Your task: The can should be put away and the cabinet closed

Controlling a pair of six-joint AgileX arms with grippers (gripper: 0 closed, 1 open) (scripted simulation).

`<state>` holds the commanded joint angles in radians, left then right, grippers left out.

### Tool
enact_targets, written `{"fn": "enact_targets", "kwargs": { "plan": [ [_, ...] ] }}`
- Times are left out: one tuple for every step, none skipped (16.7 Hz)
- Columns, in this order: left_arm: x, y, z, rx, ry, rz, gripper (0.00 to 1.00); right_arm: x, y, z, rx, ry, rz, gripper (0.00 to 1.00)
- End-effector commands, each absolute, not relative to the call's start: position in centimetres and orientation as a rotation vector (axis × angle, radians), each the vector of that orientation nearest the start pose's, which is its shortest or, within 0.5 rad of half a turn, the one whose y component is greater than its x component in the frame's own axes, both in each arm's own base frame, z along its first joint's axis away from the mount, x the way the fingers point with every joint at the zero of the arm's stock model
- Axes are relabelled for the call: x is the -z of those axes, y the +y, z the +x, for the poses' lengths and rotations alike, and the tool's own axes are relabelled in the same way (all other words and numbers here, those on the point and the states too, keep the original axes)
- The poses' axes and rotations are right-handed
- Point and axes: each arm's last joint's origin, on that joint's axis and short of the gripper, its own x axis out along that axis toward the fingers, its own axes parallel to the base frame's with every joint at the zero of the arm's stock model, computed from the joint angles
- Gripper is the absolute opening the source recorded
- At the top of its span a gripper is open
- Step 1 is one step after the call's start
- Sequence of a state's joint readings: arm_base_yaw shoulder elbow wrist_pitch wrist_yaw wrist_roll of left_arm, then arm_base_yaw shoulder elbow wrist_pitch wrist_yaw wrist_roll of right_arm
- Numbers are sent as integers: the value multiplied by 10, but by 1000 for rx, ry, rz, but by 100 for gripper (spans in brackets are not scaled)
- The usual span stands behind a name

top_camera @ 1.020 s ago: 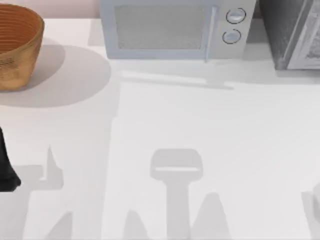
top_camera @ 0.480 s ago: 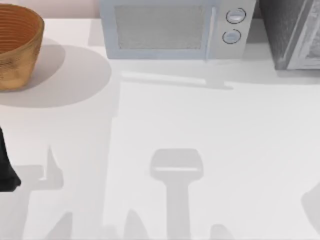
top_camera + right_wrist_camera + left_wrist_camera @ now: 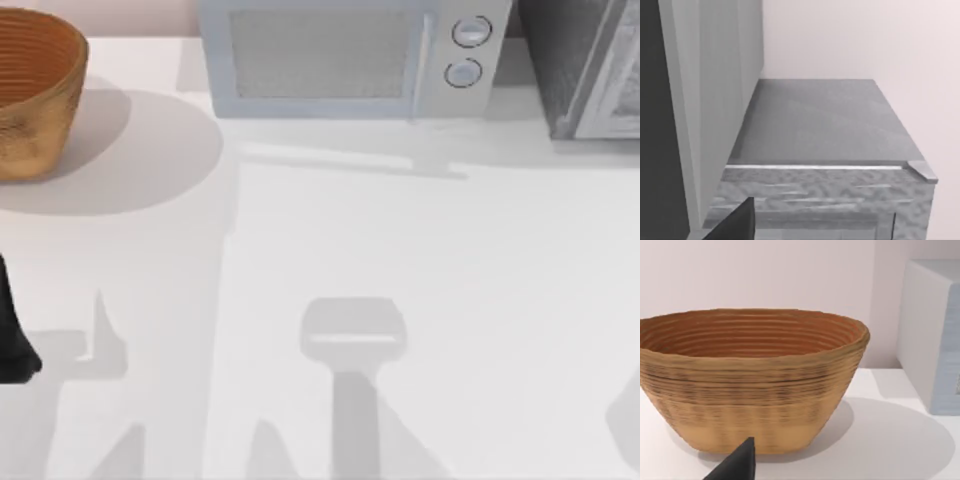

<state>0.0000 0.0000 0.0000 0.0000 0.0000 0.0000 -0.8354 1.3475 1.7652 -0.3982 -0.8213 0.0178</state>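
basket [image 3: 30,90] at table's [image 3: 330,230] far left corner. microwave [image 3: 350,60] along the back edge, centre, well right of the basket. cabinet [image 3: 590,65] at the far right corner, just beside the microwave. left arm [image 3: 12,330] at the left edge, nearer than the basket. left wrist view: basket [image 3: 752,380] left of microwave [image 3: 935,335].

Our left arm [image 3: 12,330] sits low at the desk's [image 3: 420,240] left edge, a dark piece of it near the front, well in front of the basket [image 3: 30,95]. From its wrist, one dark fingertip [image 3: 737,465] of the left gripper points toward the basket's side, close before it. On our right wrist, one dark fingertip [image 3: 737,222] of the right gripper is raised level with the top of the grey cabinet [image 3: 815,125], just short of its near upper edge.
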Motion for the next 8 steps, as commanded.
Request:
{"fn": "enact_targets", "kwargs": {
  "plan": [
    [-160, -1, 106, 0, 0, 0, 100, -514, -159, 203, 2, -3, -8, 100],
    [-160, -1, 106, 0, 0, 0, 100, -515, -146, 215, 3, -4, -7, 100],
    [-160, -1, 106, 0, 0, 0, 100, -515, -130, 226, 4, -5, -7, 100],
    [-160, -1, 106, 0, 0, 0, 100, -515, -112, 236, 4, -5, -6, 100],
    [-160, -1, 106, 0, 0, 0, 100, -515, -93, 245, 4, -5, -4, 100],
    [-160, -1, 106, 0, 0, 0, 100, -515, -72, 252, 4, -4, -3, 100],
    [-160, -1, 106, 0, 0, 0, 100, -515, -50, 257, 4, -3, -1, 100],
    [-160, -1, 106, 0, 0, 0, 100, -515, -28, 260, 3, -2, 0, 100]
  ]
}}
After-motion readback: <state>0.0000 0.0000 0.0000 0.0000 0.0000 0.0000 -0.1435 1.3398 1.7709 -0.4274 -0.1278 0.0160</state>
